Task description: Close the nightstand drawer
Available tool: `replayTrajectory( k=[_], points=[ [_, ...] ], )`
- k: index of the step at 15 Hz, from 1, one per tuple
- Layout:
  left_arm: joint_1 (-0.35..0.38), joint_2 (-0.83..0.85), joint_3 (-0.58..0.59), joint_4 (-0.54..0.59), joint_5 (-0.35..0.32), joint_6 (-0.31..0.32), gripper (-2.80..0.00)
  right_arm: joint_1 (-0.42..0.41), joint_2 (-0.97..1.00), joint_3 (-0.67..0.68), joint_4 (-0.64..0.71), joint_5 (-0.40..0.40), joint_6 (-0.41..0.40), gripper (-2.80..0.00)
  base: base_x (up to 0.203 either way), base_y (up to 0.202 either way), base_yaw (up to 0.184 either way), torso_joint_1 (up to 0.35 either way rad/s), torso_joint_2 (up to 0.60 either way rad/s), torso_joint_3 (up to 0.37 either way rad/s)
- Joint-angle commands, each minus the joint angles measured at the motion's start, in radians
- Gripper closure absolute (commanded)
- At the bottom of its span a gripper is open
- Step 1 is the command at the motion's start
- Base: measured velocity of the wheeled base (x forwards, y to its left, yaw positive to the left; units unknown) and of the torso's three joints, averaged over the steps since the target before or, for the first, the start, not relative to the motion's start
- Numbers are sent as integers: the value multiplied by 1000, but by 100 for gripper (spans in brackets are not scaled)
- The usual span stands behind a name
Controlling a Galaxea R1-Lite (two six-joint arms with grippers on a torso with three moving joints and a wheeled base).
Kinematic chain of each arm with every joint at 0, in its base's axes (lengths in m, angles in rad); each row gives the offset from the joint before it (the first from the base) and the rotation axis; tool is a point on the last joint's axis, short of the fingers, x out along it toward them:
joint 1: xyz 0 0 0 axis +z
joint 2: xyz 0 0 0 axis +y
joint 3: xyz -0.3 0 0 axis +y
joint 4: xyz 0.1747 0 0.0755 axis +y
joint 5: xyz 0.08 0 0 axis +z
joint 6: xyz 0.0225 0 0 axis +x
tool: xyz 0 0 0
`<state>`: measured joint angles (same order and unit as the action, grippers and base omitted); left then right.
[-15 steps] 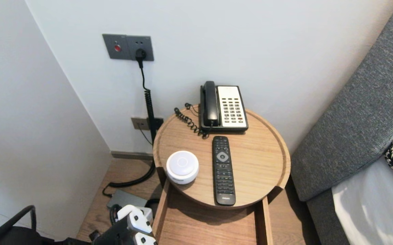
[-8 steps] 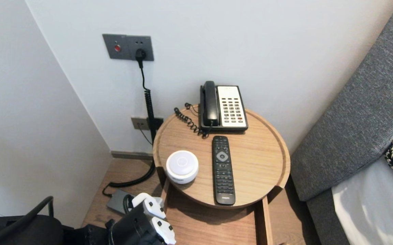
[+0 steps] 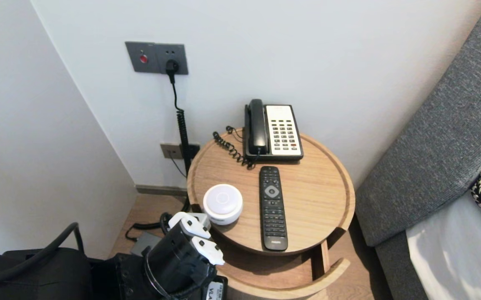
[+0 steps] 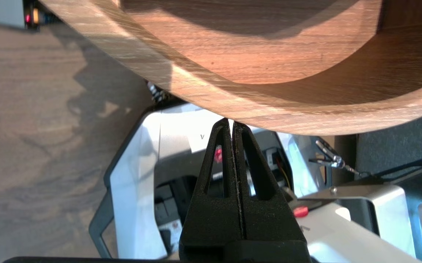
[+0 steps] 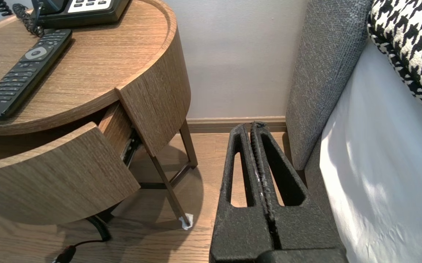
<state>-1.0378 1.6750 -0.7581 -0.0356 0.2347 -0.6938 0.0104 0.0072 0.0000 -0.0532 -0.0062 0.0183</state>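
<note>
The left end effector [image 4: 231, 126] was pinched fully closed with nothing between its fingers. Its tips sat right at the top edge of the curved front of the drawer [image 4: 269, 113]; whether they actually pressed on the wood could not be told from the wrist view. In the head view the arm came up from the lower left corner, its black wrist just beside the left end of that front.

The drawer [image 3: 307, 281] stood partly pulled out from under the round wooden desk [image 3: 328, 183], and what showed of its inside was bare board.

On the desk top a black remote control [image 3: 272, 208] lay lengthwise near the front edge. A white round puck [image 3: 223, 204] sat just beside it on the left, near the rim and close above the left wrist. A telephone [image 3: 274, 131] stood at the back against the wall, its handset on the cradle and its coiled cord trailing to the left.

The right end effector [image 5: 257, 126] hung parked to the right of the desk, its fingers pressed together and holding nothing. It was above the wooden floor [image 5: 214, 153], beside the grey headboard [image 5: 324, 73] and the white sheet of the bed [image 5: 379, 164].

A plug sat in the wall socket [image 3: 157, 57] above and left of the desk.
</note>
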Motion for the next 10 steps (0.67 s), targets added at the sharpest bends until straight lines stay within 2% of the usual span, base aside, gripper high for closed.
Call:
replayTrajectory(
  k=[1, 7, 10],
  points=[
    [5, 12, 0, -17, 5, 13, 0, 0, 0, 26, 0, 0, 0, 0, 0, 0, 0, 0, 0, 0],
    [4, 12, 0, -89, 164, 91, 0, 0, 0, 26, 0, 0, 0, 0, 0, 0, 0, 0, 0, 0],
    [4, 11, -7, -126, 178, 103, 0, 0, 0, 26, 0, 0, 0, 0, 0, 0, 0, 0, 0, 0]
  ],
)
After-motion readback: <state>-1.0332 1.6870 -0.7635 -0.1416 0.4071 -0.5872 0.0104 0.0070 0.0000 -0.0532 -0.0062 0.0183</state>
